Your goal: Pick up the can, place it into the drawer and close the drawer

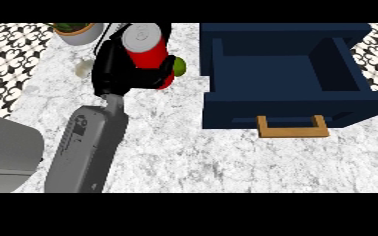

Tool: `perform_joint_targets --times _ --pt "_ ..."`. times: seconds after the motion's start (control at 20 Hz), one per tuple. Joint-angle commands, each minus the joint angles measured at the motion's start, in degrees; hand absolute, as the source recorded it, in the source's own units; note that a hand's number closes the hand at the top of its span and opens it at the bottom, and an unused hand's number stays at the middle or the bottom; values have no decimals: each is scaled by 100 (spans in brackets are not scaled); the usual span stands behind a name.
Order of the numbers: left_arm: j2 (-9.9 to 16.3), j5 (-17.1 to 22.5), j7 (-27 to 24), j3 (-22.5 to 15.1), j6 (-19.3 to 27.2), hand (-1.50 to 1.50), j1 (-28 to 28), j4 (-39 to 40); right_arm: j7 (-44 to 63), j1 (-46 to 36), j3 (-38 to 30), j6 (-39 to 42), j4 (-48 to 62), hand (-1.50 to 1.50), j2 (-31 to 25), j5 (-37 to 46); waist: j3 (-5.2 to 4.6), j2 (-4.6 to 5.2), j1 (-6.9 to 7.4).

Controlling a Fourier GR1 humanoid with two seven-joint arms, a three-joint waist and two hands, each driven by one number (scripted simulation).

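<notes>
A: Start near. What have you got at the lower edge?

B: You have one grey forearm [87,147] coming in from the lower left, slanting up over the white marbled surface [192,160]. A pale grey rounded shape [16,152] sits at the far left edge; you can't tell what it is.

A: Which robot hand is that?

B: It shows at your left, so the left robot hand [118,72]. Its black fingers [161,76] are curled round the can [148,50], holding it.

A: Where is the can exactly?

B: In that grasp, left of the drawer, not inside it. Red body, silver top facing you. You can't tell if it's lifted off the surface or touching it.

A: Anything beside it?

B: A small green thing [179,66] peeks out just right of the can, mostly hidden.

A: The drawer?

B: The dark blue drawer [284,87] is pulled open on your right, with a tan handle [292,127] on its near face.

A: Further back?

B: A potted plant [76,31] stands at the top left, with a black-and-white patterned floor beyond.

A: Right robot hand?

B: Not in your view.
</notes>
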Motion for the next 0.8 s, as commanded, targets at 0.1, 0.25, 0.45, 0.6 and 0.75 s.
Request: perform_joint_targets --times 0.1,0.25,0.45,0.6,0.75 --pt "-62 -61 223 -153 488 150 -644 271 243 -113 -105 52 -81 -150 -22 -115 -2 11 -18" --pt "-63 -12 184 -96 538 150 -1162 833 243 -124 -225 95 -12 -150 -206 -231 -2 15 -37" --pt "-64 -41 198 69 913 150 -2112 1476 -81 -81 276 16 86 -150 40 132 0 23 -66" --pt "-64 208 89 -289 1130 150 -2321 1708 14 98 275 -93 -246 -150 37 40 -1 18 -91" --pt "-65 376 217 -426 1498 150 -3073 2205 -99 -330 48 184 333 -150 -25 175 2 32 -103"
